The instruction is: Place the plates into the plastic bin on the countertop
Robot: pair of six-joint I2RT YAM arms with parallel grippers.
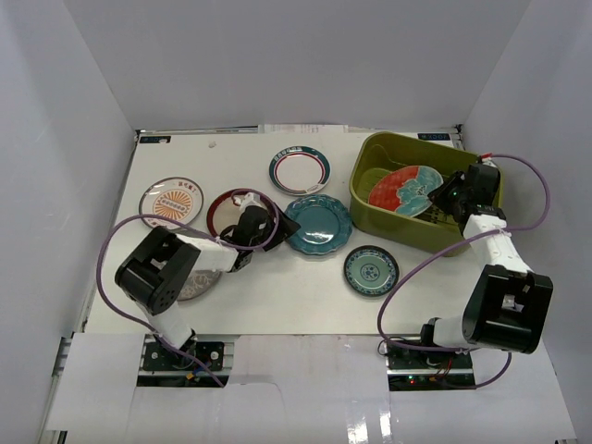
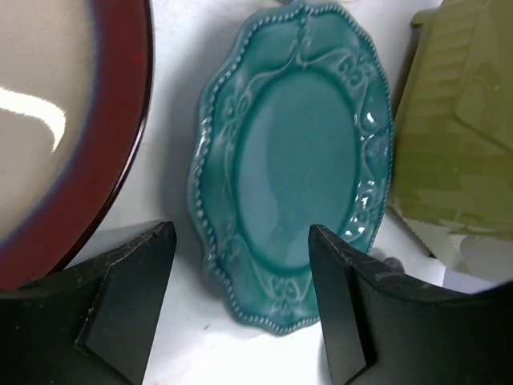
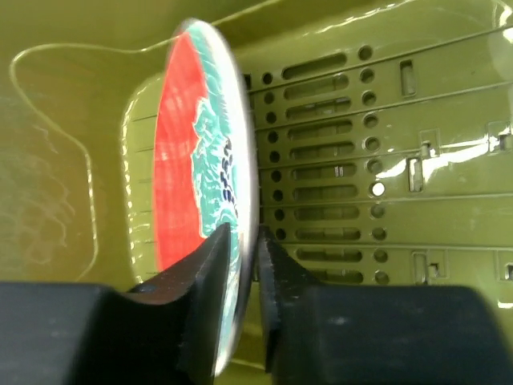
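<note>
**Release stage for 1 plate.** Shows the right gripper (image 3: pixel 243 241) with jaws pinching the near rim of the red-and-teal plate (image 3: pixel 192 160), held on edge inside the bin (image 3: pixel 337 160) over its slotted floor. Cannot tell whether the lower rim touches that floor. Seen from above, sits tilted in the left and centre part of the bin, with the gripper inside the right wall.

**To finish well:**
- Lower to bring the far rim onto the slotted floor.
- Roll the wrist to lay the face flat instead of dropping it from height.
- Spread the jaws only after resting the weight on the floor.
- Withdraw straight up, clear of the bin wall.

**Judged risks:** a chipped rim from an early release, or a plate left propped on edge, taking room needed for the other 6.

**Left side.** Shows the left gripper (image 2: pixel 240 241) with jaws spread and holding nothing, hovering over the surface (image 1: pixel 277 296). Faces the near edge of the scalloped teal plate (image 2: pixel 296 176), with the red-rimmed plate (image 2: pixel 120 120) just beside on the left.

Leaves 6 plates outside the bin: these 2, plus the green-rimmed plate (image 1: pixel 300 169), the orange plate (image 1: pixel 171 201), the small blue-green plate (image 1: pixel 371 270) and the grey plate (image 1: pixel 199 282), partly hidden under the left arm (image 1: pixel 157 268).

For the next pick, favour the raised scalloped rim and keep clear of the red-rimmed neighbour.
</note>
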